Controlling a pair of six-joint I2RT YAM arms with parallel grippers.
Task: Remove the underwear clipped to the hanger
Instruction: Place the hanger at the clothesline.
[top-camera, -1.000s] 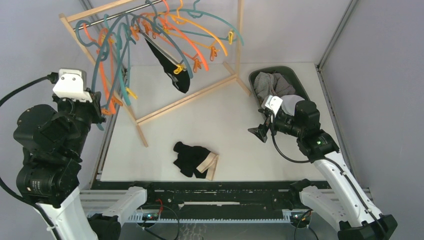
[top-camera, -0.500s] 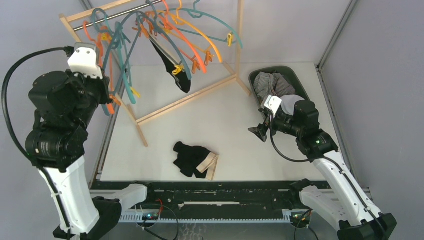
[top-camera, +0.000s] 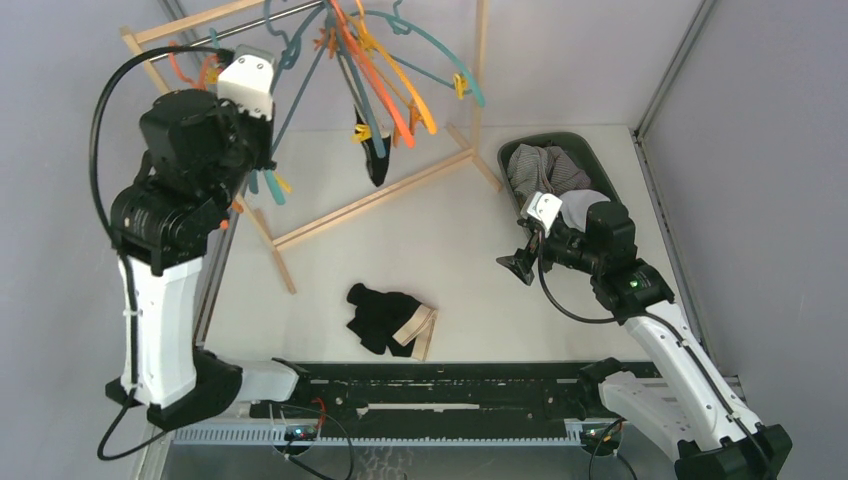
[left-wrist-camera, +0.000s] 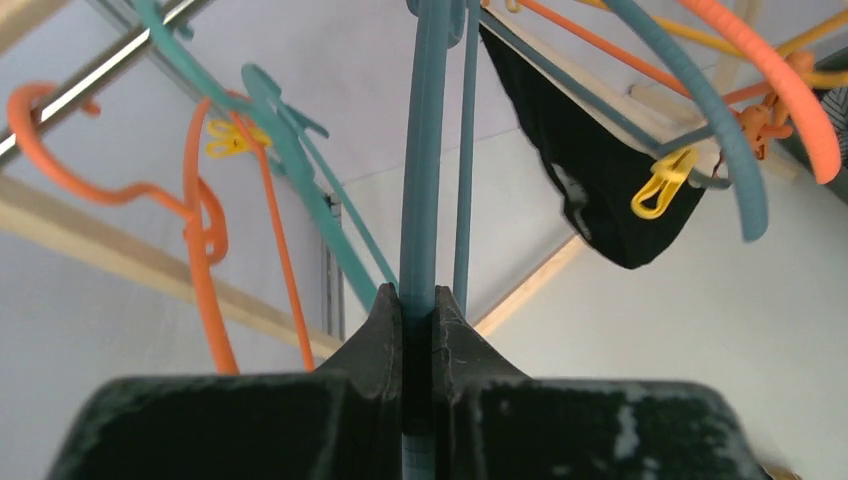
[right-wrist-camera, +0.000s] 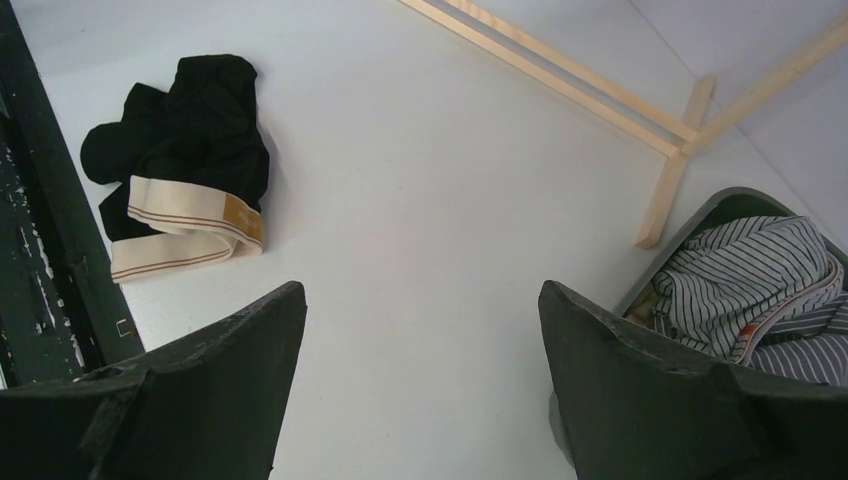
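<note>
Judging from the rack (top-camera: 372, 199), you are partway: one black pair of underwear (top-camera: 381, 316) lies on the table (top-camera: 450, 250) before it, a second black pair (left-wrist-camera: 592, 185) hangs clipped under it, your left gripper (left-wrist-camera: 418, 312) pinches a teal hanger (left-wrist-camera: 420, 190), and your right gripper (right-wrist-camera: 418, 292) hovers wide-spread and empty beside it.

Since a second ago: left arm (top-camera: 185, 170) reaches right; left gripper (left-wrist-camera: 418, 312) (clamped on a teal hanger (left-wrist-camera: 420, 190)) drags the other hangers (top-camera: 395, 95) into a bunch. Black underwear (top-camera: 376, 158) swings right.
</note>
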